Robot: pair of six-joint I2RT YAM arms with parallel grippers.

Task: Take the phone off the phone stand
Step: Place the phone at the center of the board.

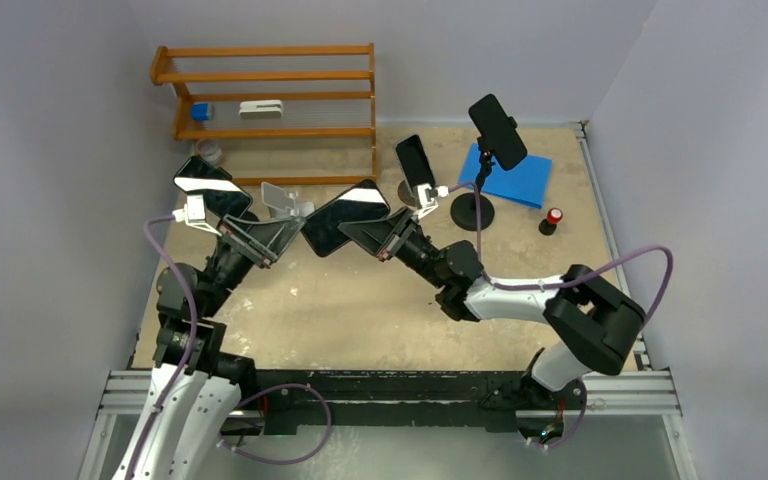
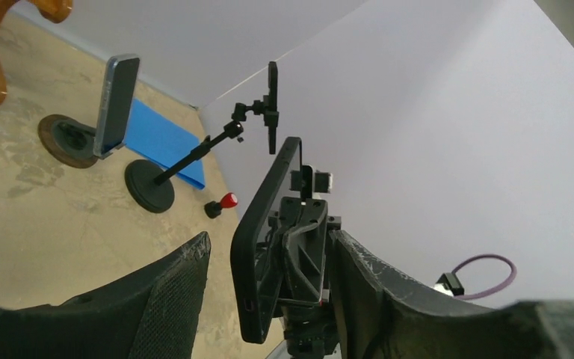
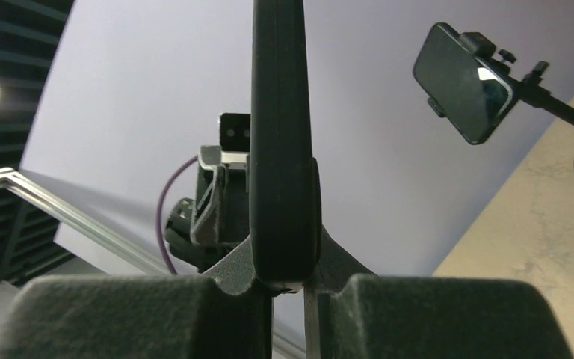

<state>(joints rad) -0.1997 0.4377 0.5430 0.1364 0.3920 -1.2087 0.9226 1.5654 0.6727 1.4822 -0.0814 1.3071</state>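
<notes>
Phone (image 3: 282, 134) edge-on in right gripper (image 3: 288, 298), screen hidden

The phone (image 1: 345, 217) has a glossy black glass face that mirrors the light, and its case edge looks matt and smooth. The table (image 1: 360, 310) is rough, mottled beige. At 11 o'clock, the rack (image 1: 270, 50) is varnished orange wood. At 1 o'clock, the blue mat (image 1: 525, 185) looks matt and the pole stand (image 1: 472, 210) smooth black.

Pale grey walls (image 1: 60, 100), beige tabletop (image 1: 360, 320), wooden shelf rack (image 1: 260, 51) behind.
</notes>
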